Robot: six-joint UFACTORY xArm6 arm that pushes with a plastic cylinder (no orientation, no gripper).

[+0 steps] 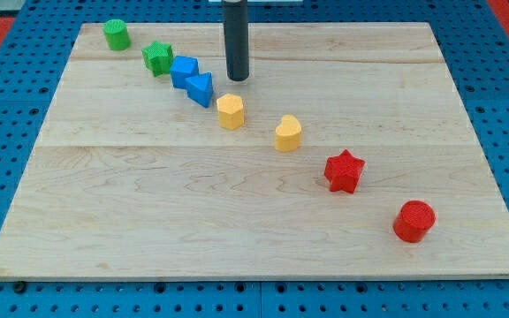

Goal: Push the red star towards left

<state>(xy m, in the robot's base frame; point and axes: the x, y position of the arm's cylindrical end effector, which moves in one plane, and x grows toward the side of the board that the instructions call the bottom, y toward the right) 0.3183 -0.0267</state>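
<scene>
The red star point(344, 171) lies on the wooden board point(193, 212) at the view's lower right. My tip point(238, 78) stands near the view's top centre, far up and to the left of the red star, not touching it. It is just right of the blue triangle block point(201, 88) and above the yellow hexagon block point(231, 111).
A diagonal row of blocks runs from top left to bottom right: a green cylinder point(117, 34), a green star point(157, 57), a blue block point(183, 71), the blue triangle, the yellow hexagon, a yellow heart-like block point(288, 133), the red star and a red cylinder point(414, 221).
</scene>
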